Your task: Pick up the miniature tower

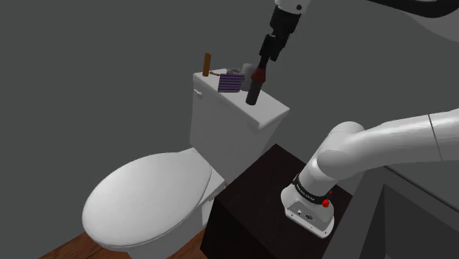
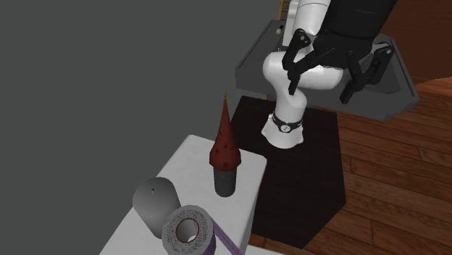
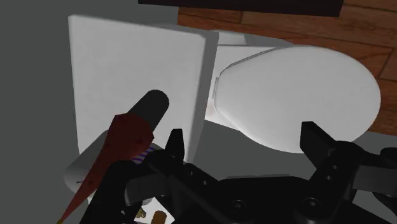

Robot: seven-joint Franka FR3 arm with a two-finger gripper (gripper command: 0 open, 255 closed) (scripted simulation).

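The tower (image 2: 224,156) is seen upright on the toilet tank lid (image 2: 190,158), low and centre-left in the second exterior view, near a grey cylinder (image 2: 154,203) and a roll of tape (image 2: 190,230). The claw (image 2: 321,85) is held wide open at the upper right, with nothing clasped between its fingers.

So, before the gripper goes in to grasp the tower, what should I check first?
1. Fingers open: ok, they stand apart.
2. Tower upright on the tank lid: ok.
3. Tower between the fingers: not ok, in the wrist view it lies outside one finger.
4. Gripper down at the tower: not ok, it hangs above it.
5. Room around the tower: ok, the roll and the grey object stand apart from it.
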